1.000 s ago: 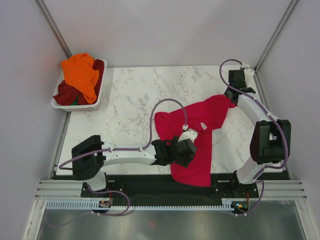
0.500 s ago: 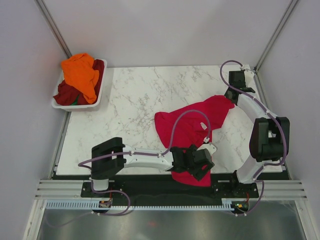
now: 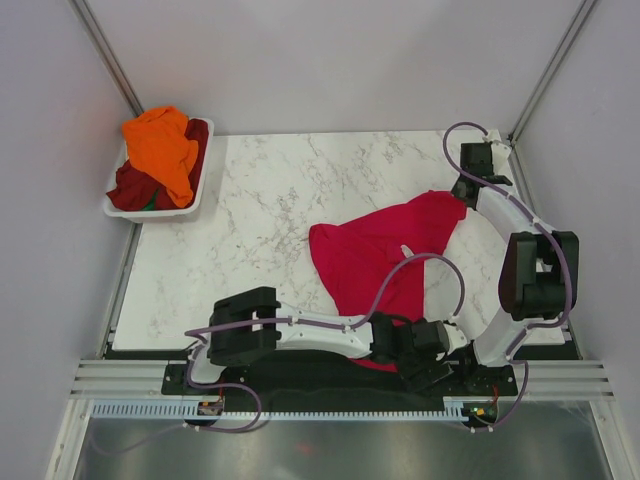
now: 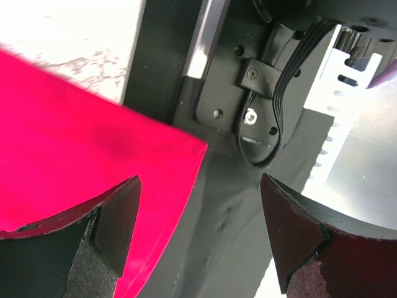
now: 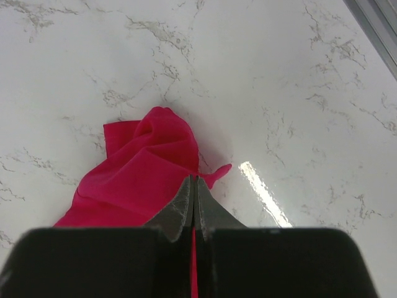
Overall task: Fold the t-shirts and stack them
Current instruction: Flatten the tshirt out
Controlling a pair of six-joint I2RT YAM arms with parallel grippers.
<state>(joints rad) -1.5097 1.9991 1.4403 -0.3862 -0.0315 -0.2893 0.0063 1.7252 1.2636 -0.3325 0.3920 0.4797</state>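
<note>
A crimson-pink t-shirt [image 3: 385,255] lies crumpled on the marble table, its lower hem reaching over the near edge. My left gripper [image 3: 440,368] hovers open above the black base rail at that hem. In the left wrist view the hem corner [image 4: 80,143] sits by the left finger [image 4: 118,217], and the gap [image 4: 198,230] holds only a cloth edge. My right gripper [image 3: 462,196] is shut on the shirt's far right corner, with pink cloth [image 5: 139,174] pinched between its tips [image 5: 195,186]. An orange t-shirt [image 3: 162,148] and a dark maroon t-shirt [image 3: 128,185] are heaped in the basket.
The white plastic basket [image 3: 196,196] stands at the table's far left corner. A black base rail [image 4: 223,93] and cable run along the near edge under my left gripper. Grey walls and metal frame posts close in both sides.
My left arm has swung from the middle of the pink shirt down and right to the near edge, with its jaws opening wider. The right arm has stayed put, holding the corner.
</note>
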